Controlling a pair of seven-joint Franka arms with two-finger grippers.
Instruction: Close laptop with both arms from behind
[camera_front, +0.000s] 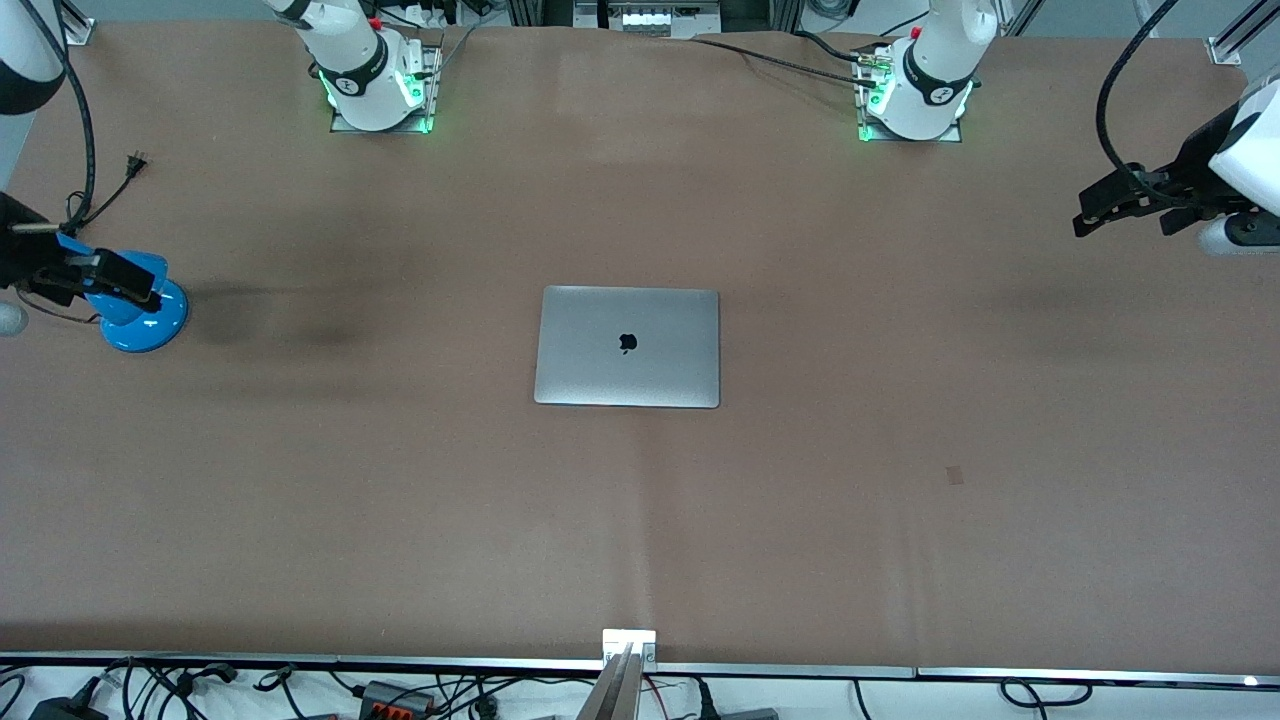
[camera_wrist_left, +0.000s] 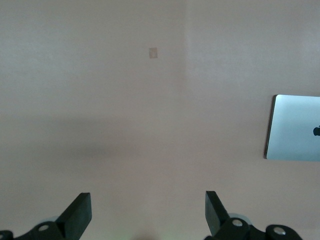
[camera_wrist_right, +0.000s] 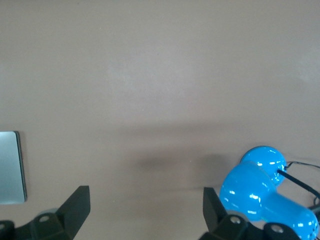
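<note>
The laptop (camera_front: 628, 346) lay flat at the middle of the brown counter (camera_front: 900, 520), its lid already down and the black logo facing up, so I judged the closing done, with nothing left for either arm to press.

My left tool (camera_front: 1125, 205) hung over the counter's edge at the left arm's end, its fingers (camera_wrist_left: 77, 215) spread wide with nothing between them. My right tool (camera_wrist_right: 145, 212) hung over the right arm's end of the counter, fingers (camera_wrist_right: 75, 207) likewise spread and empty, just above a blue desk lamp (camera_front: 135, 300) that rested there with its black cord (camera_front: 110, 195) trailing off toward the arms' bases.

Both tools stood well apart from the laptop, one out at each end, with the machine between them. In each wrist view only an edge of the silver lid showed: the laptop (camera_wrist_left: 295, 127) from the left wrist and a sliver of the laptop (camera_wrist_right: 11, 167) from the right.

The laptop's long axis ran along the counter from one arm's end toward the other, its edges square to the counter. Neither tool looked clearly nearer to it. Any further move would mean reaching inward toward the centre from both ends, and I judged none was called for. A small dark patch (camera_front: 955, 475) marked the counter nearer the front camera, toward the left arm's end.
</note>
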